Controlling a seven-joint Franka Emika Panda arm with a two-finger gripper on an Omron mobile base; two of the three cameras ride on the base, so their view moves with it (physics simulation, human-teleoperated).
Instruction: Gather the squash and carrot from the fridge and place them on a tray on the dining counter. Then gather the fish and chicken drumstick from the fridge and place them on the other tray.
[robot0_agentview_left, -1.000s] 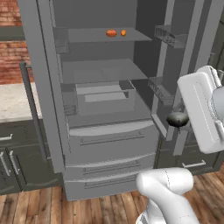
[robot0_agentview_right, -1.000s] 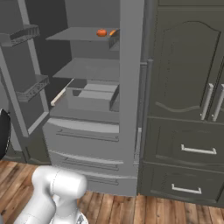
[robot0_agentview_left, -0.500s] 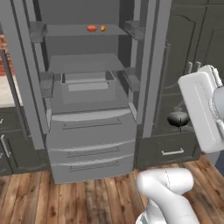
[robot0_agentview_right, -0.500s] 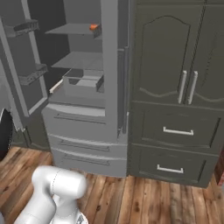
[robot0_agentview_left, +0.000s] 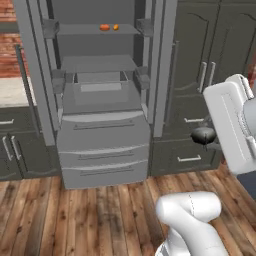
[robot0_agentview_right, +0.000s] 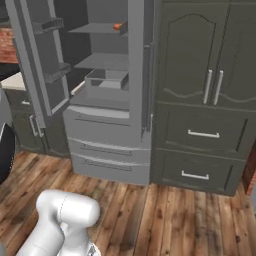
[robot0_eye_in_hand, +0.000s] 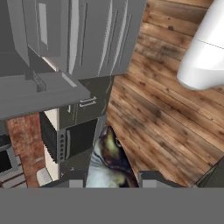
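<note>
Over wood floor (robot0_eye_in_hand: 166, 109), hand (robot0_eye_in_hand: 111, 177) gripping fish (robot0_eye_in_hand: 107, 162)

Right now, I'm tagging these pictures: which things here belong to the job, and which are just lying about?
Job: fish, held in the gripper; open fridge; two small orange things on its top shelf, too small to name.
Just there: dark cupboards; wooden floor.

Base swings right since a second ago: open fridge (robot0_agentview_left: 100, 100) now left of frame, dark cabinets (robot0_agentview_right: 205, 100) filling right.
</note>
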